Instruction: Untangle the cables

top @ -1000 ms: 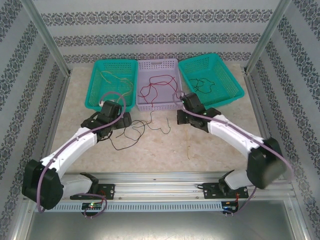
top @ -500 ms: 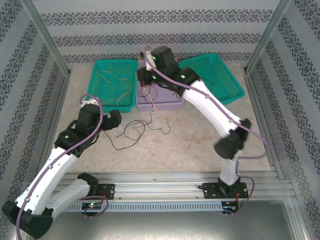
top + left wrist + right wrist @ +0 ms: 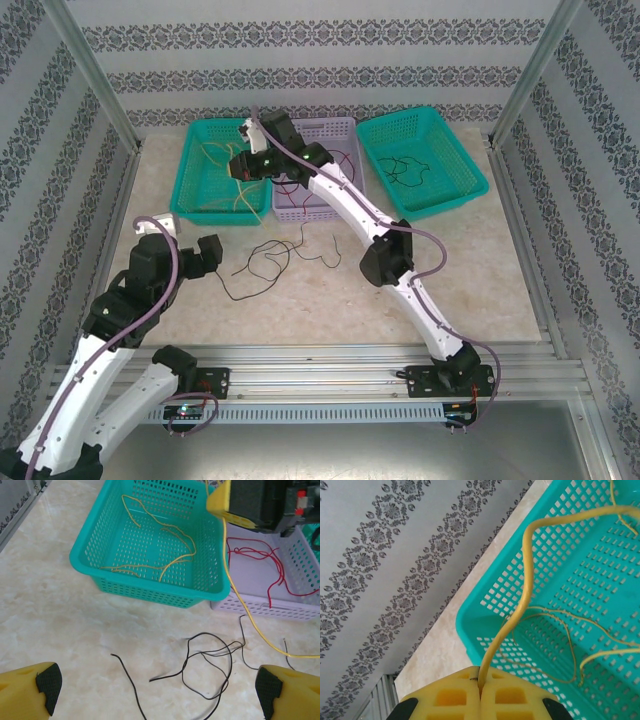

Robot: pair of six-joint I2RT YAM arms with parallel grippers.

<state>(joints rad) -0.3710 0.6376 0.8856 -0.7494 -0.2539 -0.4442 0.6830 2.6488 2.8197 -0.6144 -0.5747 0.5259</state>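
- Cables: one yellow cable (image 3: 519, 611) is pinched between the shut pads of the right gripper (image 3: 480, 680). It is held over the left teal basket (image 3: 150, 592), just left of the purple basket (image 3: 260, 611). Its tail is trailed down past the purple basket's front left corner to the table (image 3: 75, 620), so delivery is judged unfinished.
- Yellow strands (image 3: 175, 560): these are laid loose in the left teal basket, evidently sorted by colour.
- Red cables (image 3: 260, 560): these are kept inside the purple basket.
- Black cables (image 3: 405, 170): these are stored in the right teal basket (image 3: 455, 190), right of the purple basket.
- Black loops (image 3: 210, 665): these are left overlapping on the table in front of the purple basket, judged not yet untangled.
- Left gripper (image 3: 157, 685): the jaws are spread wide and nothing is held. It is poised in front of the left teal basket, probably readied for the black loops.
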